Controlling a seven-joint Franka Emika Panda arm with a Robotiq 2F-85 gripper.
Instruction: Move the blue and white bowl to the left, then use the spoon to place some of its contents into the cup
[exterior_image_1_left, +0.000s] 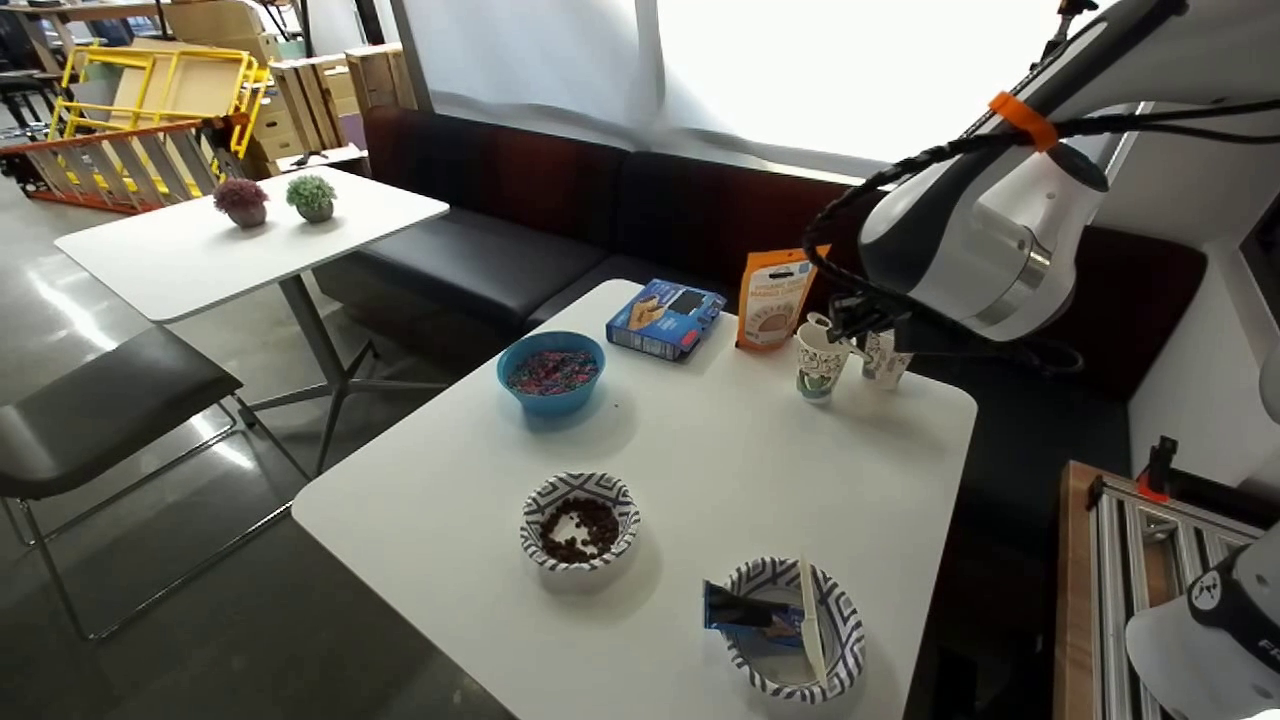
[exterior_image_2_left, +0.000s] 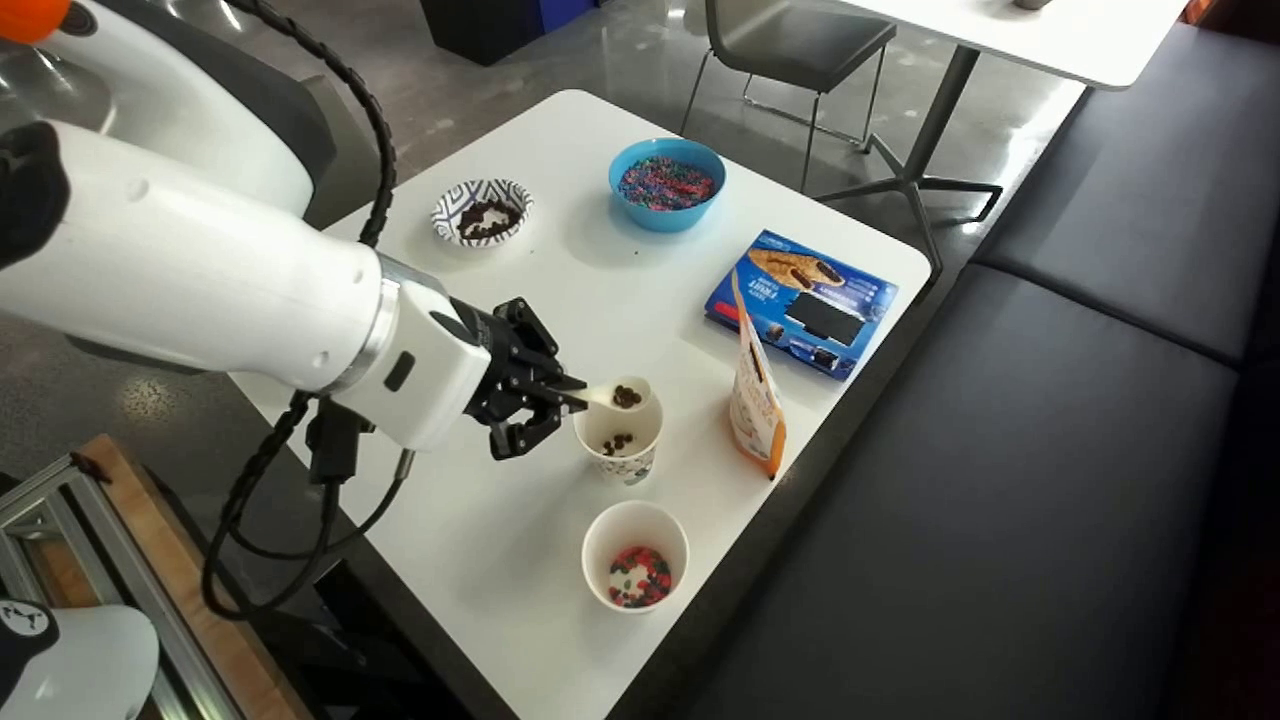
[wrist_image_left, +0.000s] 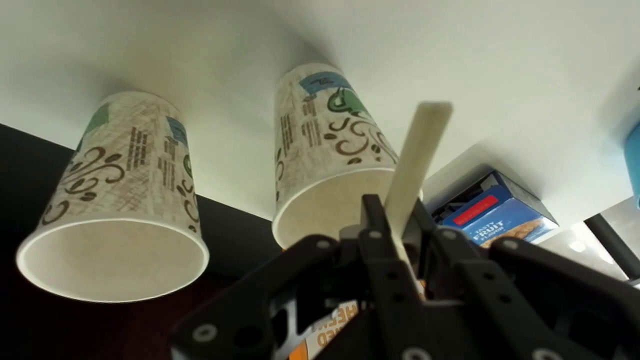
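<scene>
In an exterior view you've got the blue and white bowl (exterior_image_1_left: 593, 485) on the worktop (exterior_image_1_left: 720, 470), zigzag rim, brown bits (exterior_image_1_left: 598, 515) scattered round a bare white patch. That's two zigzag bowls total btw, and the second zigzag bowl (exterior_image_1_left: 848, 630) holds a blue packet (exterior_image_1_left: 760, 612) and a cream utensil (exterior_image_1_left: 811, 620). One solid blue bowl (exterior_image_1_left: 555, 402) too, and you can just make out "Mango" on the orange pouch (exterior_image_1_left: 770, 300)

In an exterior view your end effector (exterior_image_2_left: 580, 393) is gripping the spoon (exterior_image_2_left: 603, 395), slim and pale cream, a few brown bits in its scoop, over the mouth of the cup (exterior_image_2_left: 630, 468), with more inside. Two cups counted, the second cup (exterior_image_2_left: 630, 522) has red and dark bits (exterior_image_2_left: 652, 575)

Wrist view: your fingers (wrist_image_left: 374, 222) are clamped on the spoon, both cups wear coffee-bean print, and the blue box (wrist_image_left: 492, 215) reads "TASTY FRUIT FLAVOR"
</scene>
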